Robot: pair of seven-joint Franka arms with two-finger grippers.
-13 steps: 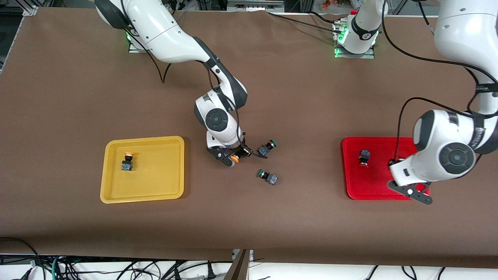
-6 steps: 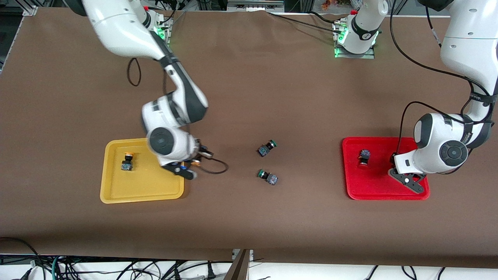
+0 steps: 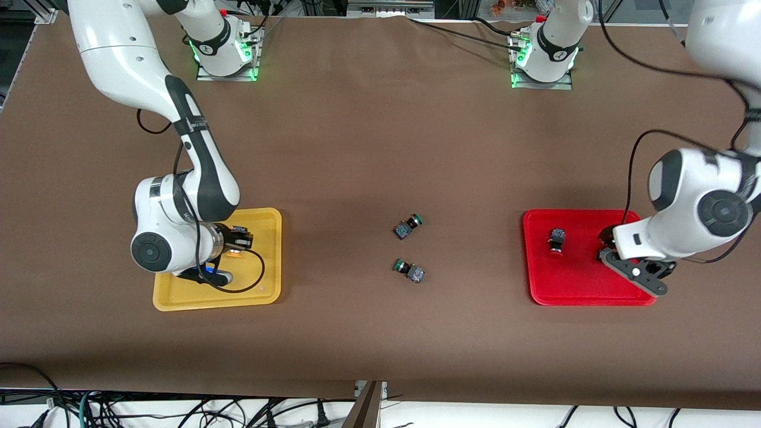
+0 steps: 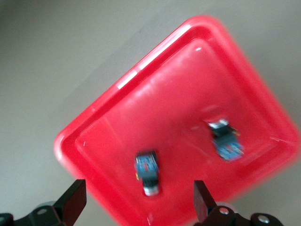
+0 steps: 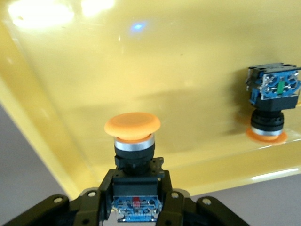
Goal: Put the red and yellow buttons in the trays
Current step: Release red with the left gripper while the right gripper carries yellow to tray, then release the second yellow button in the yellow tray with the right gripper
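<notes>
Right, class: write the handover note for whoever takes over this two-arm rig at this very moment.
Left pincer: open, over the red tray; both red buttons lie in that tray.
Right pincer: shut on a yellow button, over the yellow tray.
Done: the other yellow button already lies in the yellow tray.
Left: release the held yellow button there. The two green buttons stay at mid-table.

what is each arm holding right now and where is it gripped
Right tool grips an orange-yellow-capped push-button switch by its black body, over the yellow plastic tray. Left tool holds nothing.
</notes>
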